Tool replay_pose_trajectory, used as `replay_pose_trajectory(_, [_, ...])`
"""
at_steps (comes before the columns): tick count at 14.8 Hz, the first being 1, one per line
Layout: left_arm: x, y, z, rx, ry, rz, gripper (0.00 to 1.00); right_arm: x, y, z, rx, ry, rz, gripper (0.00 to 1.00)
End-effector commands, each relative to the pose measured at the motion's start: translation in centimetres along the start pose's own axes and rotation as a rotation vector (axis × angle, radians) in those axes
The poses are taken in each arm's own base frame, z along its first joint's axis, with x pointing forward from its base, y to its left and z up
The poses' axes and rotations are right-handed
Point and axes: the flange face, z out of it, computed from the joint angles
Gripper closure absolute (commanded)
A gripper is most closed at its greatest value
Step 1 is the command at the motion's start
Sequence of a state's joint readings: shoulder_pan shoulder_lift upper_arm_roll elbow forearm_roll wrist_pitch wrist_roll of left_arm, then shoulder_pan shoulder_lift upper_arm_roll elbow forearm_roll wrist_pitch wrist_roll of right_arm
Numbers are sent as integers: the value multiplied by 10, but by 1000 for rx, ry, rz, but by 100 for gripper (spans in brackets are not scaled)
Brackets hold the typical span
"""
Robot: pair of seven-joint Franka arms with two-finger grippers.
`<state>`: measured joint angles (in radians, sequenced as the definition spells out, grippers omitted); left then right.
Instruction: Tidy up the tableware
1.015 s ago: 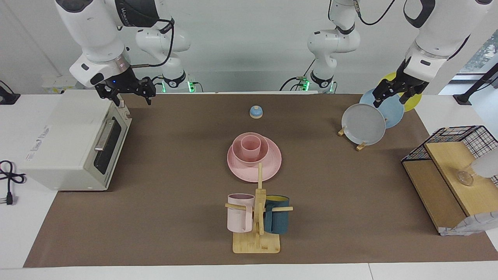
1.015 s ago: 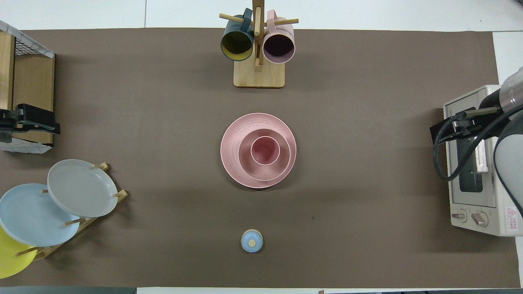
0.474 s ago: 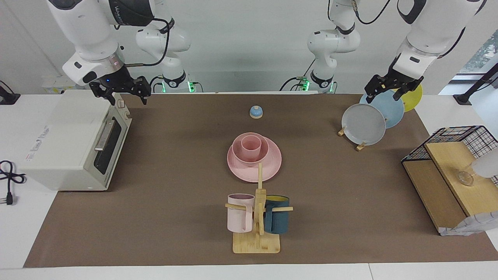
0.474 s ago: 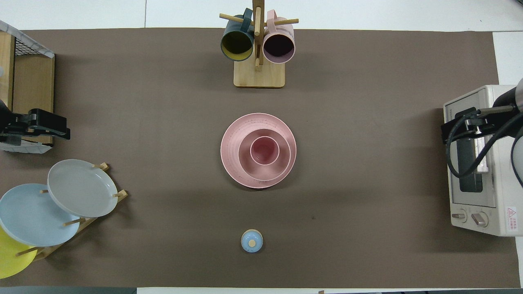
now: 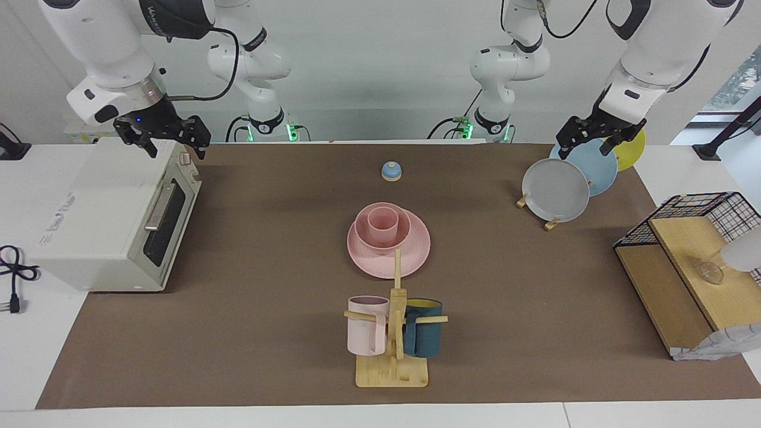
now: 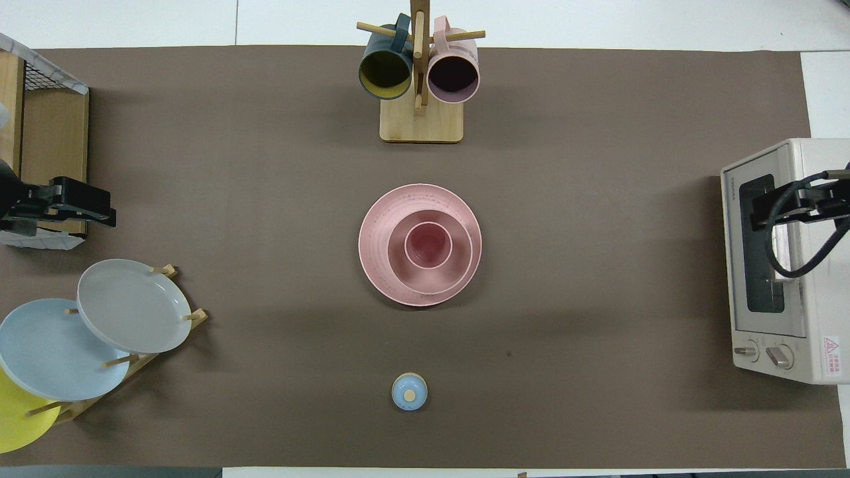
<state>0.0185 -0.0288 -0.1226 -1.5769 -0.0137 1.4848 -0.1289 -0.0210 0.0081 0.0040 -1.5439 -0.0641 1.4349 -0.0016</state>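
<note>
While both grippers hang wide-jawed, left gripper (image 5: 591, 138) over racked plates (image 5: 556, 189), right gripper (image 5: 162, 135) over white oven (image 5: 101, 217), matte pink cup (image 5: 382, 224) nests in pink bowl (image 5: 401, 228) on pink plate (image 5: 416, 249).

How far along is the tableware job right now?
Stacking looks done: the pink cup sits in the pink bowl on the pink plate. Nothing is in hand: the left gripper hangs open over the plate rack, the right gripper open over the toaster oven. I see nothing left.

Yellow plate (image 6: 16, 425) cut by overhead edge; mug rack (image 5: 396, 279) hides pink plate's rim.
</note>
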Motion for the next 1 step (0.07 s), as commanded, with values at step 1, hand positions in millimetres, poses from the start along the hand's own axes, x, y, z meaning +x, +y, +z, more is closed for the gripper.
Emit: replay_pose_trajectory(1, [0,-3,-1,-4,11,11,0,-4,-2,-3,13,18,-22,0])
